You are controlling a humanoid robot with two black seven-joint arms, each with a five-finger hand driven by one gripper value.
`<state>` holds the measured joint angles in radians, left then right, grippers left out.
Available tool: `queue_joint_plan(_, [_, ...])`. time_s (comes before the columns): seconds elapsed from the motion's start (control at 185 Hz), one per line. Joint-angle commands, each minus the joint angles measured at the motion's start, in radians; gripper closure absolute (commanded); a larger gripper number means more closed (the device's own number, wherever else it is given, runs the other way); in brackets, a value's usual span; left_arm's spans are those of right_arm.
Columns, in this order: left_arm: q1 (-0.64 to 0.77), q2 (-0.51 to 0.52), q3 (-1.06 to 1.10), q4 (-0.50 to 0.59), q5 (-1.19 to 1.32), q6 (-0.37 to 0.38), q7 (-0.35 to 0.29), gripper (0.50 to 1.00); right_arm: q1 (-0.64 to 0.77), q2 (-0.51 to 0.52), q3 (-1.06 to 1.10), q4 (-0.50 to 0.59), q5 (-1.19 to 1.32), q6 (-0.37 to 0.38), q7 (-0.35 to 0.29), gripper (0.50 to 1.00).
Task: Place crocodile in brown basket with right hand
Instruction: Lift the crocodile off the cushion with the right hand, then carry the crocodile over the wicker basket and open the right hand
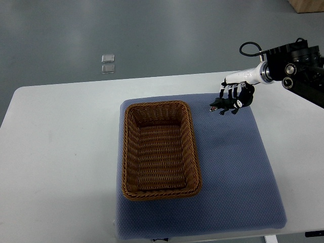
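Nearest us a blue cloth mat [228, 177] lies on the white desk [61, 152] under the brown woven basket [124, 152]. Our right hand [238, 94], fingers [231, 91] curled, clasps the small dark toy crocodile [221, 106] at the mat's far corner; with the grasp made, we judge it next needs carrying left over the basket

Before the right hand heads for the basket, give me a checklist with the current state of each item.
1. Right hand closed on the crocodile: ok.
2. Crocodile lifted clear of the blue mat: cannot tell from this steep view.
3. Brown basket empty inside: ok.
4. Basket upright and flat on the mat: ok.
5. Mat between hand and basket free of things: ok.
6. Left arm out of the path: ok, none in view.
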<state>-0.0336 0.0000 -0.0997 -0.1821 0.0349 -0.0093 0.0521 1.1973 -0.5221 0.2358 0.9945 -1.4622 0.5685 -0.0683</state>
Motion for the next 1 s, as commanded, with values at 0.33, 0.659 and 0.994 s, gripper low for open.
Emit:
queue_joint_plan(0.33, [0.000,0.000,0.000,0.000,0.000,0.000,0.000,0.500,0.139,-0.029,0.002,0.131,0.046,0.011,0.001,1.000])
queue_joint_plan(0.659, [0.000,0.000,0.000,0.000,0.000,0.000,0.000,0.500,0.136,0.183,0.000,0.154,0.095,-0.042,0.001,1.000])
queue_joint_plan(0.994, [0.000,0.000,-0.002,0.000,0.000,-0.003,0.000,0.500,0.054,0.332,-0.019,0.104,0.079,-0.073,0.001,1.000])
